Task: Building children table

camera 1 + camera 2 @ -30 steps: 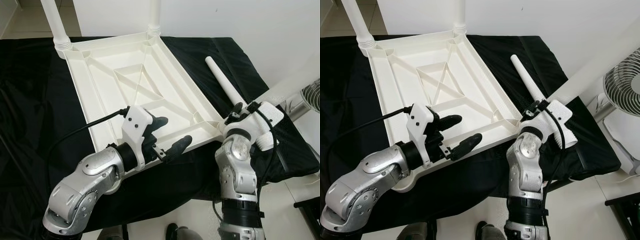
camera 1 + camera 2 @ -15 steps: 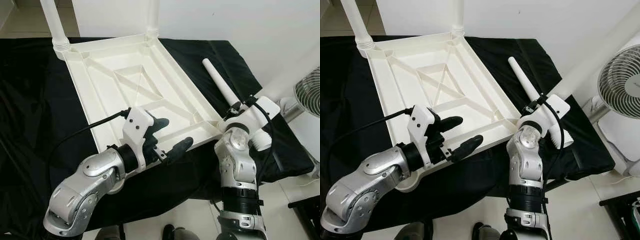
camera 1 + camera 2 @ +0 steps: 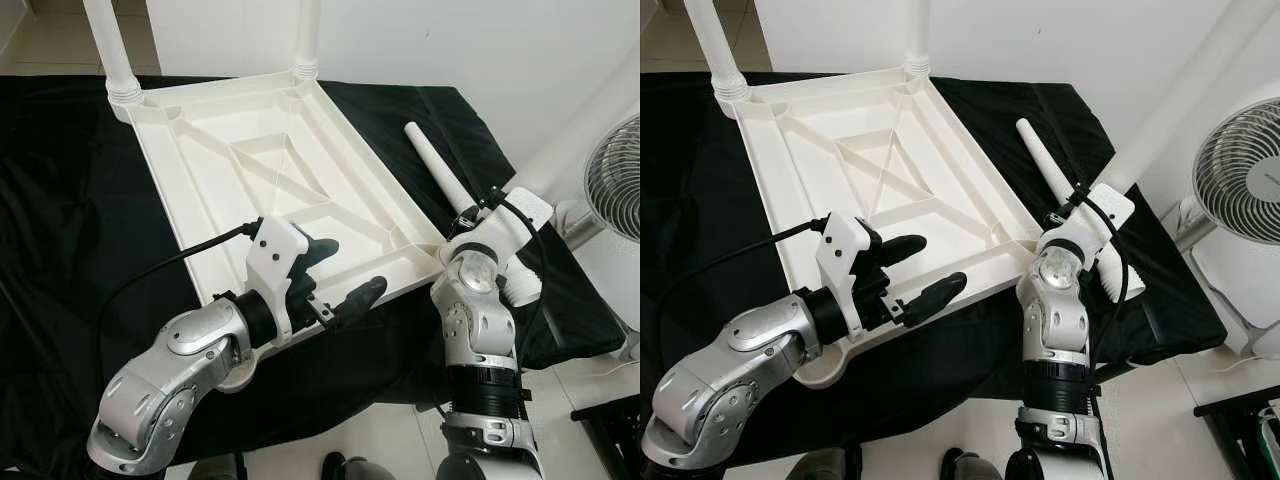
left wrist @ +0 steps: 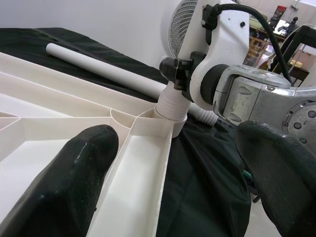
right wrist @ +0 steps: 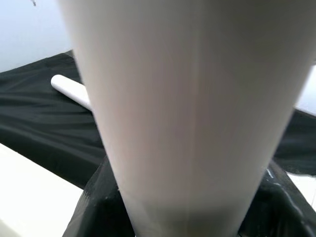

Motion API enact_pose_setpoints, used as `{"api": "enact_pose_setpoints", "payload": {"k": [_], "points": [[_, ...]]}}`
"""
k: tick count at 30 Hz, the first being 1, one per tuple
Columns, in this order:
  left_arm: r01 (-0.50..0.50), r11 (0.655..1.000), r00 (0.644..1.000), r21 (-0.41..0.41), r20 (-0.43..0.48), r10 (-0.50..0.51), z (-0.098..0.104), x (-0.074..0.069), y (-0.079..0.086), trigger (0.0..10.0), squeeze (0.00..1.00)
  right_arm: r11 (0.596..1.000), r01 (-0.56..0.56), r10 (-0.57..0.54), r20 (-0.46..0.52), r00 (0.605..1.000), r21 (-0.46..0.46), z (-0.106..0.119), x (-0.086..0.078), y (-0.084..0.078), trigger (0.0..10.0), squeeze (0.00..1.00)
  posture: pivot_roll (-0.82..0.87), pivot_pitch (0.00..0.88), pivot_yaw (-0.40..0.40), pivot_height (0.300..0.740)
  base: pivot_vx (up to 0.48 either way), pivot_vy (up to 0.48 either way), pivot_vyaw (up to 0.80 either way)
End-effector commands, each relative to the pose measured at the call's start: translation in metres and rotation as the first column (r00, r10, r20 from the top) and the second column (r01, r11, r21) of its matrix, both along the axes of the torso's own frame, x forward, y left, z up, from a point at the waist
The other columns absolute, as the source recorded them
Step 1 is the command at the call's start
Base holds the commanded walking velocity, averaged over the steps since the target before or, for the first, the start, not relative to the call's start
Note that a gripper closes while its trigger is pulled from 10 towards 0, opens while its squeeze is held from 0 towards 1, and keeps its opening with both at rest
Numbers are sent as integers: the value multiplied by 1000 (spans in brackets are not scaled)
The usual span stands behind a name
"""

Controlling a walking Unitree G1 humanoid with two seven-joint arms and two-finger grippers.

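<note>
Here, upturned white plastic ribbed tabletop (image 3: 270,180) on black-draped worktop (image 3: 60,250); left claw (image 3: 335,270) apart astride near edge; right claw (image 3: 1080,215) clamped on white tapered leg (image 3: 1180,100) at corner socket.

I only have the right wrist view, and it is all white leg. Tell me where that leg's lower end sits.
Observer: The held leg, in the right gripper, meets the near right corner socket of the upturned tabletop with its threaded end.
Operator: Report the left gripper.
Observer: The left gripper hovers over the tabletop's near edge, jaws open, holding nothing.
</note>
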State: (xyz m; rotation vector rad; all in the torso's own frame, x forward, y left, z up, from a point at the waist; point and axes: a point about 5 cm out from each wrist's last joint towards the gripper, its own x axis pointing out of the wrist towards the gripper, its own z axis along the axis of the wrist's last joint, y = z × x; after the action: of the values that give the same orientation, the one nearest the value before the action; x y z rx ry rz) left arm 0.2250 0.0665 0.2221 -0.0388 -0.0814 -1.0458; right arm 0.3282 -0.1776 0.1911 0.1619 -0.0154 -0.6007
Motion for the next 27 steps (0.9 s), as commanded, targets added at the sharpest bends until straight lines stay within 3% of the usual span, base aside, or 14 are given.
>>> {"api": "enact_pose_setpoints", "payload": {"k": [1, 17, 18, 22, 27], "points": [[-12, 1000, 1000, -10, 10, 12, 2, -4, -3, 10000, 0, 1000, 8, -6, -266, 964, 7, -51, -6, -7, 10000, 0, 80, 202, -76, 740, 0, 0, 0], [-11, 1000, 1000, -18, 13, 11, 3, -3, -4, 10000, 0, 1000, 0, -4, -205, 979, -20, -44, -7, -12, 10000, 0, 65, 204, -81, 740, 0, 0, 0], [-9, 1000, 1000, -20, 14, 10, 3, -2, -5, 10000, 0, 999, -36, 35, -150, 988, -7, -40, -7, -12, 10000, 1000, 63, 203, -79, 740, 0, 0, 0], [-6, 1000, 1000, -24, 15, 6, 4, -2, -6, 10000, 0, 994, -110, 110, -46, 993, -14, -29, -8, -15, 10000, 1000, 59, 202, -76, 740, 0, 0, 0], [-6, 1000, 1000, -25, 16, 6, 4, -2, -6, 10000, 0, 991, -130, 129, -22, 991, -27, -26, -8, -18, 10000, 1000, 58, 202, -75, 740, 0, 0, 0]]}}
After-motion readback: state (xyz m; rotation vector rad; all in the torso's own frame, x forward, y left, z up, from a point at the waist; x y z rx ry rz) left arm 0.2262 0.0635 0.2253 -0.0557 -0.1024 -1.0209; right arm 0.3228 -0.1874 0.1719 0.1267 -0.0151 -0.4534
